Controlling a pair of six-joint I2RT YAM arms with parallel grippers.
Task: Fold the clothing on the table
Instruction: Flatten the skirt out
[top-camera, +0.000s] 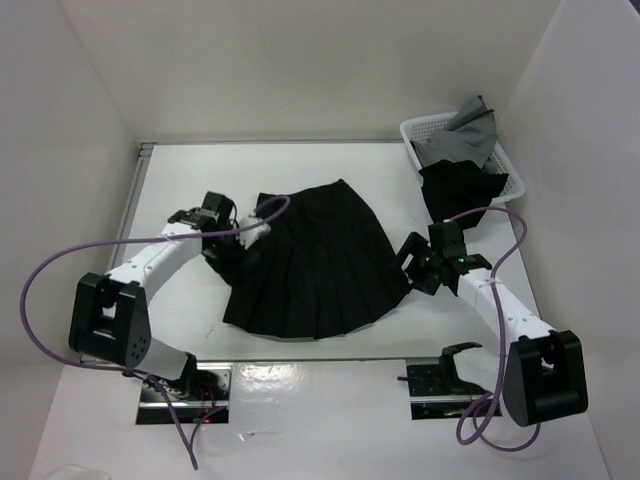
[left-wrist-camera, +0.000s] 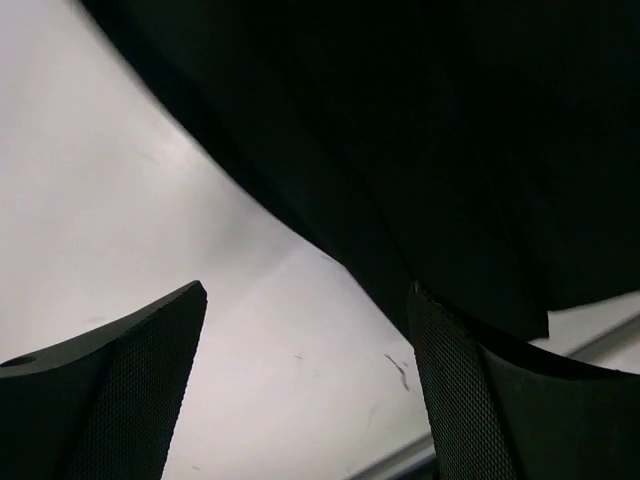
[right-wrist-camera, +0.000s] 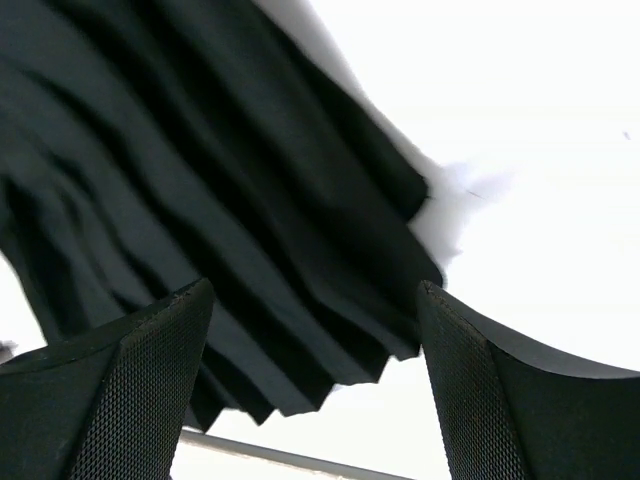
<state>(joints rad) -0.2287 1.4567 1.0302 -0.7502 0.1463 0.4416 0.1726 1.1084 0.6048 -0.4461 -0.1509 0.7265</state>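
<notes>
The left hand (left-wrist-camera: 308, 290) sits low at the skirt's left edge, its fingers spread with only bare worktop (top-camera: 300, 160) between them. The black cloth passes just past the fingertips without being caught. The right hand (right-wrist-camera: 315, 288) is low at the skirt's right side near the hem corner, also spread wide and gripping nothing, with the pleated hem lying just ahead of its fingers. Both hands are released.

The skirt (top-camera: 315, 265) lies flat and fanned out in the middle of the worktop, between the two hands. Its narrow waistband faces the far edge and its wide hem faces the near edge. The long axis, along the pleats, runs near to far and leans a little toward the far left.

No fold shows, so this looks like the opening step, with each hand lined up for a side grasp. The next move probably calls for sliding a lower finger under the thin fabric on each side. Both hands would then need to clamp together so the pleats lift evenly rather than bunching.

At the far right corner a white basket (top-camera: 420, 130) holds a grey cloth (top-camera: 470, 130). Another black garment (top-camera: 455, 185) spills from it, well apart from the skirt.
</notes>
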